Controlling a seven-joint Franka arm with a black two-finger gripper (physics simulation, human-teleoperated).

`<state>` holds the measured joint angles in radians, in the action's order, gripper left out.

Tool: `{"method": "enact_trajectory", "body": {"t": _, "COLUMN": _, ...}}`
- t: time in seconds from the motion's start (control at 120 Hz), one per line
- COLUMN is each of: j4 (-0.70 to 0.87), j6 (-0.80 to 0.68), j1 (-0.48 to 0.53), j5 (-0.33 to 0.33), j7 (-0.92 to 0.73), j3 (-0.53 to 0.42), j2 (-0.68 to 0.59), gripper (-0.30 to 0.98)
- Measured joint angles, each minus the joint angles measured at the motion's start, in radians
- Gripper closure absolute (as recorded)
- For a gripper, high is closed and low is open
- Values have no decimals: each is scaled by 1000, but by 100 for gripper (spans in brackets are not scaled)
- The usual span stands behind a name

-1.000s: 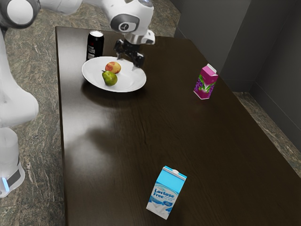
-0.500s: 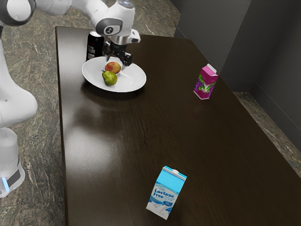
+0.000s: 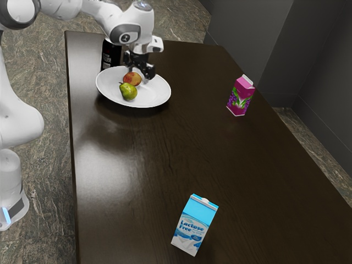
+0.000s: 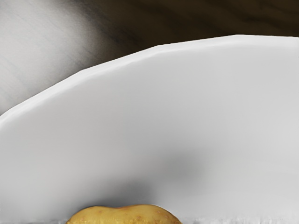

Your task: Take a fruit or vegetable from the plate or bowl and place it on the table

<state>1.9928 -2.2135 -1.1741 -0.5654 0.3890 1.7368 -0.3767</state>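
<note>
Apple point(image 3: 132, 79) is the fruit I seem to be after; it sits in the plate point(image 3: 157, 96), touching or just beside the pear point(image 3: 128, 92), and its top shows at the wrist view's lower edge. The step in hand looks like the reach for the grasp. My gripper point(image 3: 139, 73) hangs low over the plate, right by the apple, its fingers apart. I can't tell whether either one touches the fruit, but I see no grip on it. Next I should center over the apple, come down with a finger on each side, and only then close. The pear crowds it, so a finger could nudge that or push the apple along the sloping plate. Once it's held, I'd lift straight up past the rim, then set it on the table point(image 3: 165, 159), away from the cartons.
</note>
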Motion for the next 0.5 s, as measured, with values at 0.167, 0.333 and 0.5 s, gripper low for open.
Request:
{"method": "enact_trajectory", "body": {"t": 0.167, "j4": 15, "j6": -2, "j1": 7, "j5": 1, "j7": -35, "j3": -8, "j2": 1, "gripper": 5}}
{"method": "enact_trajectory", "body": {"t": 0.333, "j4": 23, "j6": -1, "j1": 12, "j5": 1, "j7": -61, "j3": -12, "j2": 2, "gripper": 13}}
{"method": "enact_trajectory", "body": {"t": 0.5, "j4": 27, "j6": 0, "j1": 17, "j5": 7, "j7": -80, "j3": -13, "j2": 2, "gripper": 30}}
